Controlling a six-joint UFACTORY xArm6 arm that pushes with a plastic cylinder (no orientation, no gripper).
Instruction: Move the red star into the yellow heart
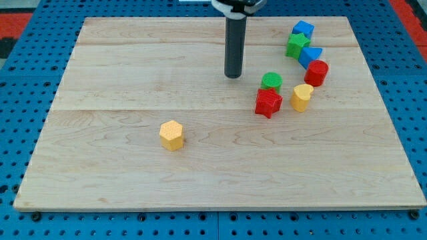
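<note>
Red star [268, 103] sits right of centre on the wooden table [120, 167], with the yellow heart [301, 97] just beside it toward the view's right, a narrow strip of bare wood between the two. My tip [233, 75] rests on the table up and to the left of the star, near it but not touching. No pincer is fitted: the arm ends in a plain dark rod, so nothing is grasped or released.

The coming move turns on one line. The heart lies to the right of the star and very slightly higher in the frame, so the push should run left to right, and my tip would likely need to come down to the star's left face first. From where it stands now, a straight drive would send the star toward the lower right and past the heart.

A green cylinder [271, 81] touches the star's upper edge and could be dragged along. Farther to the upper right cluster a red cylinder [316, 72], a blue block [309, 56], a green star [297, 45] and a blue cube [303, 29]. A yellow hexagonal block [171, 135] stands alone, lower left of centre.
</note>
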